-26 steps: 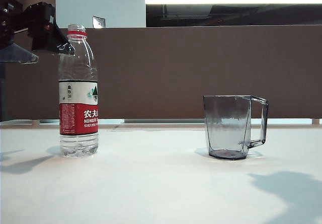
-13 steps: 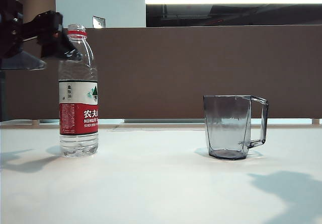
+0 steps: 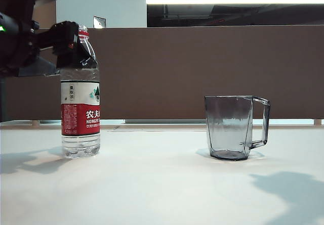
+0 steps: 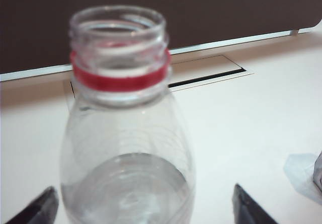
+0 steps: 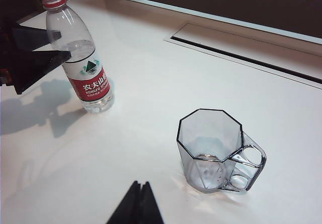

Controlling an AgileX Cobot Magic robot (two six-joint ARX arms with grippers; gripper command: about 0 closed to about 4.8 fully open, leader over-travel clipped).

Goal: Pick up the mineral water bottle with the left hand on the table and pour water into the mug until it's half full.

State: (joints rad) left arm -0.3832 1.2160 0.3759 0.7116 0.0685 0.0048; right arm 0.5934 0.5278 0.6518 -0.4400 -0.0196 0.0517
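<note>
The mineral water bottle point(image 3: 80, 108) stands upright and uncapped on the left of the white table point(image 3: 152, 184). It has a red neck ring point(image 4: 118, 78), and the water point(image 4: 136, 189) reaches to just above its label. My left gripper point(image 3: 76, 50) is open around the bottle's shoulder. Its dark fingertips point(image 4: 40, 210) stand on either side of the bottle point(image 4: 126, 148), clear of the plastic. The smoky faceted mug point(image 3: 230, 126) stands empty to the right, its handle turned away from the bottle. My right gripper point(image 5: 140, 186) hangs shut above the table near the mug point(image 5: 211, 151).
A brown partition point(image 3: 202, 73) runs along the table's back edge. A long recessed slot point(image 5: 241, 48) lies in the tabletop behind the mug. Part of the mug point(image 4: 304, 176) shows at the edge of the left wrist view.
My left gripper has moved right and down, from beside the bottle's neck to around its shoulder, still open. The bottle has shifted very slightly to the right. The mug is unmoved.
</note>
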